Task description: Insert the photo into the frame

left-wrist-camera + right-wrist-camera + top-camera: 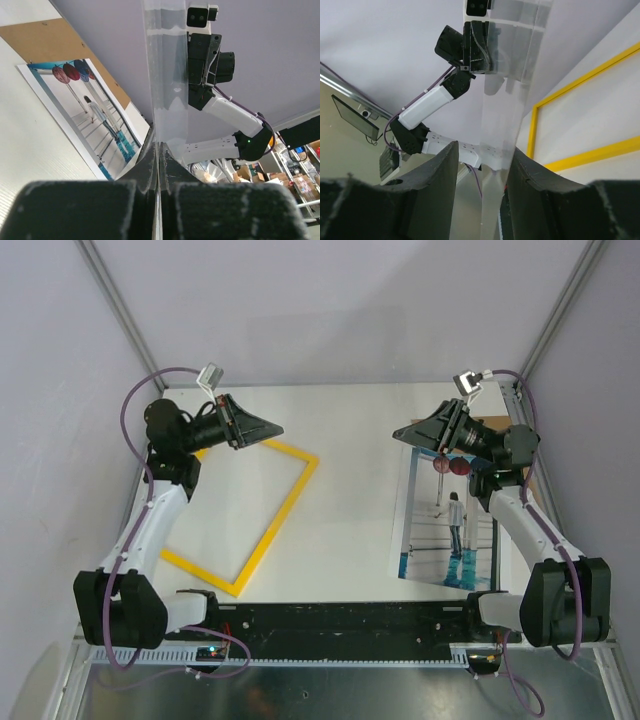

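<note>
Spreading under both arms, the white table (350, 470) carries the frame (288, 512) on its left half, lying flat with the yellow face up and nothing inside it. The photo (452, 530) lies flat on the right side, well apart from the frame, on a brown backing board (60, 42) whose far edge shows beyond it.

Above the table, a clear pane (167, 75) spans the gap between the two arms, almost invisible from above. The left gripper (159, 150) is clenched on the pane's left edge. The right gripper (482, 150) has its fingers spread, with the pane passing loosely between them, so it grips nothing.

The step in hand appears to be handling the pane, now carried by the left arm alone; the photo is untouched. Next, the right gripper likely needs to close on the pane again, and the photo has to be lifted and brought left to the frame.
</note>
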You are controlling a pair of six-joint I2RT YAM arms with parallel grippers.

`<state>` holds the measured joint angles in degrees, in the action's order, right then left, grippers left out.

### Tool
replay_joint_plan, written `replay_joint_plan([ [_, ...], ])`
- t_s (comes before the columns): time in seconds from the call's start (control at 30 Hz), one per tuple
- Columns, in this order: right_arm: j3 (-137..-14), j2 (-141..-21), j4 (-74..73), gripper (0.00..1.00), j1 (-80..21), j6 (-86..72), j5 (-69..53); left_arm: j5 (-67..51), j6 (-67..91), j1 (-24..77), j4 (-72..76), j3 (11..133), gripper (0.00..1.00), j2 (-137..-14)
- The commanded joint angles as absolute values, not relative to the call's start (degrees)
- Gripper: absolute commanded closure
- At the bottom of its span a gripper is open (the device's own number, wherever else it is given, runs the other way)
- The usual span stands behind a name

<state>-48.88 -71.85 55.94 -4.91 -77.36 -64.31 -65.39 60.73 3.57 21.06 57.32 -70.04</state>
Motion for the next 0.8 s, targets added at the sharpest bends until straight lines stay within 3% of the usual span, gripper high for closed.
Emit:
replay_joint_plan([
  [0.0, -50.2, -71.9, 58.9, 0.53, -5.6, -76.9, -64.1, -68.2, 62.1, 4.0, 24.9, 57.2, 1.00, -67.5],
  [0.57, -52.9, -63.0, 22.2, 0.55, -4.8, -47.5, -64.9, -70.3, 61.1, 7.5, 26.3, 54.4, 1.00, -66.5],
  [0.77, -52.9, -60.8, 19.2, 0.62, -4.8, -45.8, -65.5, -70.1, 61.0, 7.7, 26.2, 54.4, 1.00, -67.3],
])
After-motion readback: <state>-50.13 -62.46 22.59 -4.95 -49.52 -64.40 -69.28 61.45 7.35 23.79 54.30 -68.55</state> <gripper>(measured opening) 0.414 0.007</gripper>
